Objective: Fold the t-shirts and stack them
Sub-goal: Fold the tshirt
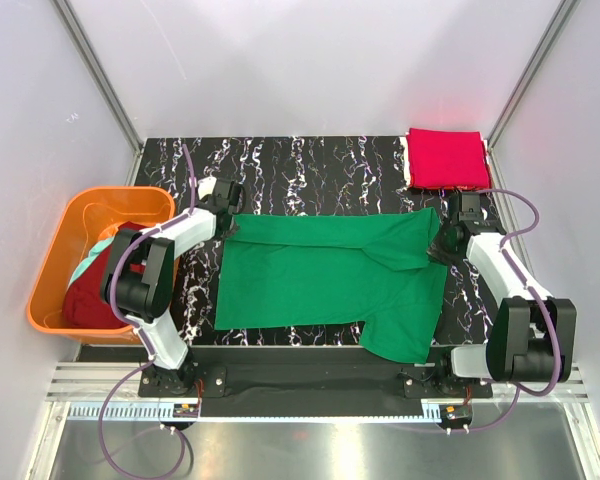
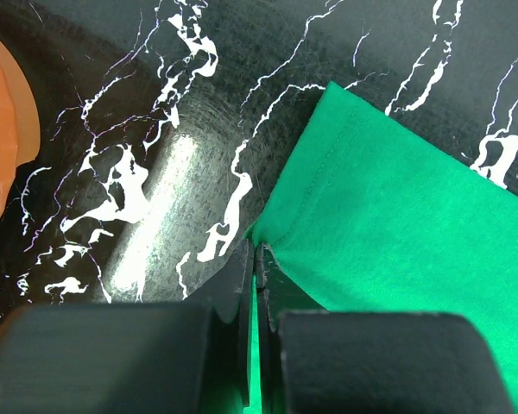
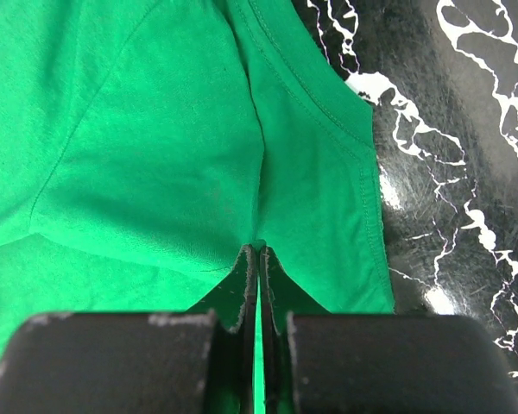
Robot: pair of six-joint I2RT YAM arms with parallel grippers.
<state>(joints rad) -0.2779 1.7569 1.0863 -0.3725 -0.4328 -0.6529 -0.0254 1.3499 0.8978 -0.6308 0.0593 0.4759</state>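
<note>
A kelly green t-shirt point(image 1: 320, 275) lies spread across the black marbled table, its hem to the left and its sleeves to the right. My left gripper point(image 1: 230, 228) is shut on the shirt's far left hem corner point(image 2: 281, 226), with cloth pinched between the jaws. At the far right, my right gripper point(image 1: 442, 245) is shut on the green fabric point(image 3: 198, 155) by the upper sleeve. A folded crimson red t-shirt point(image 1: 447, 158) rests at the table's far right corner. A dark maroon t-shirt point(image 1: 92, 298) and a pale teal garment point(image 1: 93, 257) lie in the basket.
An orange plastic basket point(image 1: 60, 250) sits off the table's left edge, its rim point(image 2: 4, 129) showing in the left wrist view. White enclosure walls surround the table. A metal rail runs along the near edge by the arm bases.
</note>
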